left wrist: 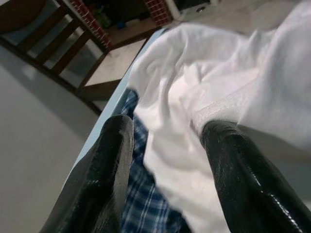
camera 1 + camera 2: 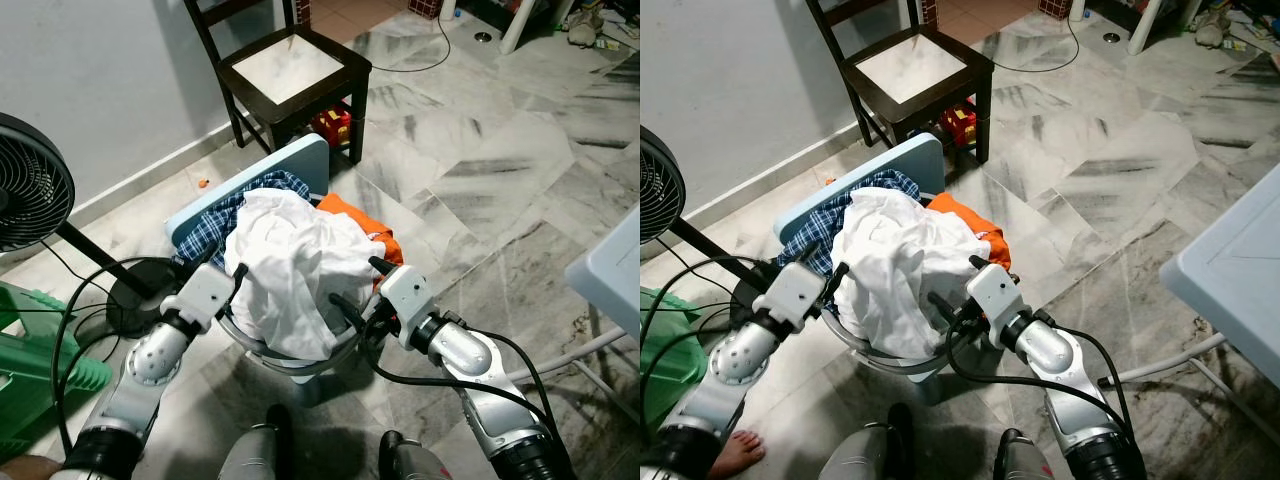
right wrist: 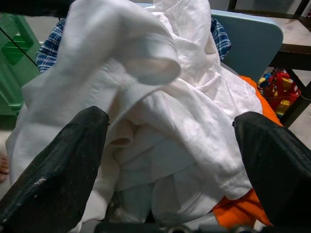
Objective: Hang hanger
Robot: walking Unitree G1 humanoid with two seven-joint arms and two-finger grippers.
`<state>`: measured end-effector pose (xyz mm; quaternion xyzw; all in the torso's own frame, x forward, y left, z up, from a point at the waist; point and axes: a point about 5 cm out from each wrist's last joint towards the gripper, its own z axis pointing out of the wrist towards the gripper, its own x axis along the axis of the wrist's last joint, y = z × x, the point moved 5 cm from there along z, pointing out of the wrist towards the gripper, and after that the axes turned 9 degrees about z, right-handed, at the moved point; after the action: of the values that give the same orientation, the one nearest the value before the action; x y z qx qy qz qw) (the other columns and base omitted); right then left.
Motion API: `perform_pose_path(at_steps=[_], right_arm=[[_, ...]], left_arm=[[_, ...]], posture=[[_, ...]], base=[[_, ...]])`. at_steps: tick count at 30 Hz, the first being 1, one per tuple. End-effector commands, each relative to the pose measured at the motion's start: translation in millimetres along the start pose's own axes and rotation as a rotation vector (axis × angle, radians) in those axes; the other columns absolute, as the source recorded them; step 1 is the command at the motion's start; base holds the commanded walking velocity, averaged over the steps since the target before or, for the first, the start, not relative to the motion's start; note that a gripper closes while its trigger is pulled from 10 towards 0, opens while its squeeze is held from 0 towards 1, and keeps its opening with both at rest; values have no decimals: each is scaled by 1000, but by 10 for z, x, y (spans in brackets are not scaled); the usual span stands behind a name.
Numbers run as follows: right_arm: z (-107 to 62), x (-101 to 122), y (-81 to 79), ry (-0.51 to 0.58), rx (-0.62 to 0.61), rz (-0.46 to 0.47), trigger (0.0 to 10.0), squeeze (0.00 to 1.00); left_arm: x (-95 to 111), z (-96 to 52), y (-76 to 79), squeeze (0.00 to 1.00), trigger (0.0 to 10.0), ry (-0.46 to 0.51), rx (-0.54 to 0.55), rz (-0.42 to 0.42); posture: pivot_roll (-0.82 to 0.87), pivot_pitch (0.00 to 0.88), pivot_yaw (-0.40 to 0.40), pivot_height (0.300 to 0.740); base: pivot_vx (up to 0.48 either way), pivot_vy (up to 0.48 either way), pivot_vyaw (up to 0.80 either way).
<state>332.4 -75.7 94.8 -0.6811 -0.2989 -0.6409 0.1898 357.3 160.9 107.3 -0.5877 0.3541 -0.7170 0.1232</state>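
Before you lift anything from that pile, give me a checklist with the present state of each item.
1. Left tool open: ok, fingers spread beside the white garment.
2. Right tool open: ok, fingers wide on either side of the white cloth.
3. Either tool gripping cloth: not ok, both open, nothing clamped.
4. Hanger located: cannot tell, none can be made out among the clothes.
5. White garment on top of the pile: ok, it lies over the blue plaid shirt and orange garment.
6. Surroundings: cannot tell; the dark chair and black fan stand nearby.
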Motion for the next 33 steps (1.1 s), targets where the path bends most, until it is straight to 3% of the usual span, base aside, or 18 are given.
perform_pose_path(at_steps=[1,5,6,7,13,19,28,33], right_arm=[[-4,-79,-55,-24,8,9,10000,1000],[-3,-100,-61,-29,8,11,10000,1000],[-2,-101,-60,-30,7,11,10000,1000],[-1,-102,-59,-30,7,11,10000,1000],[-8,-119,-51,-37,6,12,10000,1000],[8,-134,-58,-43,15,11,10000,1000],[57,-134,-115,-45,37,7,10000,1000],[64,-124,-120,-40,31,9,10000,1000]], left_arm=[[102,51,-67,0,10000,32,2,-23],[306,115,-145,0,10000,93,19,-54],[337,96,-137,925,10000,101,19,-59],[332,75,-121,1000,10000,97,18,-63],[284,-176,160,1000,10000,75,-56,-88],[380,-325,230,1000,10000,84,-91,-132],[579,-53,31,1000,10000,145,-72,-172],[495,74,77,1000,10000,105,-130,-212]], posture=[[1,292,81,740],[-4,287,82,740],[-5,284,84,740],[-5,284,84,740],[1,285,86,740],[17,286,76,740],[16,285,77,740],[-3,283,79,740]], base=[[0,0,0],[0,0,0],[0,0,0],[0,0,0],[0,0,0],[0,0,0],[0,0,0],[0,0,0]])
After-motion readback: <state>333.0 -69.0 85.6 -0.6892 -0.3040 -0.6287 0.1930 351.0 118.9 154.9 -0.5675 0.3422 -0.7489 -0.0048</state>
